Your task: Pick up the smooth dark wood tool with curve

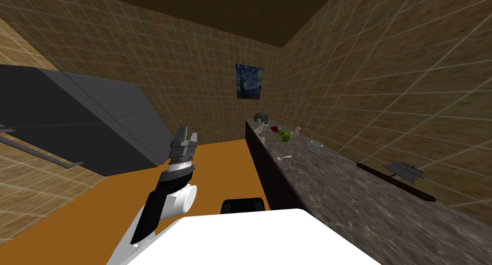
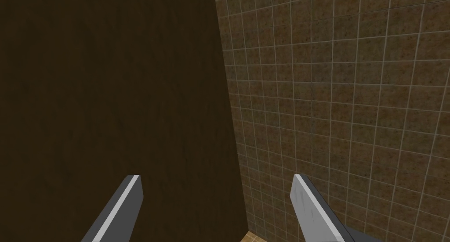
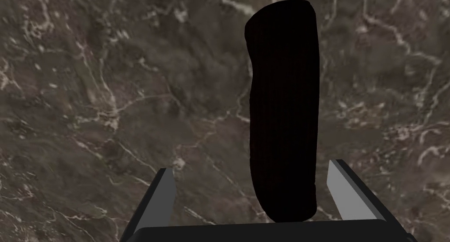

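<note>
The tool (image 3: 283, 112) is a smooth, very dark, slightly curved bar lying flat on the brown marbled counter (image 3: 110, 99). My right gripper (image 3: 251, 164) hovers over it, open. The bar's near end lies between the two fingers (image 3: 340, 182), closer to one of them, and I see no contact. My left gripper (image 1: 185, 134) is raised in front of my chest, away from the counter, and its fingers (image 2: 127, 204) stand open and empty.
The marbled counter (image 1: 336, 190) runs along the right wall. At its far end stand a white bowl (image 1: 315, 145), a green item (image 1: 284, 135), a white spoon (image 1: 285, 157) and small jars. A long thin dark strip (image 1: 418, 191) lies by the wall. A dark grey cabinet (image 1: 81, 127) looms left over the orange floor (image 1: 226, 166).
</note>
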Motion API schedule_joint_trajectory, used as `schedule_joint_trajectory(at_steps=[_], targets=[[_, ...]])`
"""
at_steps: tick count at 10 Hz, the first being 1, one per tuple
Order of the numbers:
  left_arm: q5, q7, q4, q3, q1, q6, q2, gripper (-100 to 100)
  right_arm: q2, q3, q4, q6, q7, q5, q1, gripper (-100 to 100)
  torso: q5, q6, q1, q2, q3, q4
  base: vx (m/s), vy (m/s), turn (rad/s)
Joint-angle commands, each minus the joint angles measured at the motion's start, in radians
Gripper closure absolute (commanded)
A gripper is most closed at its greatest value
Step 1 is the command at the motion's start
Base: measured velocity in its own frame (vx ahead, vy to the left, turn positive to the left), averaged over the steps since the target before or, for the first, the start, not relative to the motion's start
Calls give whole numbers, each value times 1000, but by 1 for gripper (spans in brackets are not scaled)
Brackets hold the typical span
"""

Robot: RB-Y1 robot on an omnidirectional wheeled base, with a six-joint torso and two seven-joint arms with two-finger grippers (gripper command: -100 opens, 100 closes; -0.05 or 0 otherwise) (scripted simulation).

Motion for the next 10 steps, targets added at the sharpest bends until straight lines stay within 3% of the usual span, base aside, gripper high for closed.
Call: schedule_joint_trajectory(at_steps=[1,2,5,7,9,10], targets=[[0,0,0,0,0,0,0,0,50,5,50,-28,40,3,-4,-100,0,0,0,0,0,0,73,3,48],[0,0,0,0,0,0,0,0,58,5,56,-28,40,3,-4,-100,0,0,1,0,0,0,64,6,15],[0,0,0,0,0,0,0,0,149,44,136,-84,94,31,-52,-100,0,0,1,1,0,0,75,0,32],[0,0,0,0,0,0,0,0,159,44,162,-84,94,31,-52,-100,1,0,2,0,0,0,51,4,11],[0,0,0,0,0,0,0,0,233,82,238,-139,149,59,-99,-100,0,0,1,2,1,0,82,0,49],[0,0,0,0,0,0,0,0,259,82,259,-139,149,59,-99,-100,0,0,1,-1,0,0,93,0,26]])
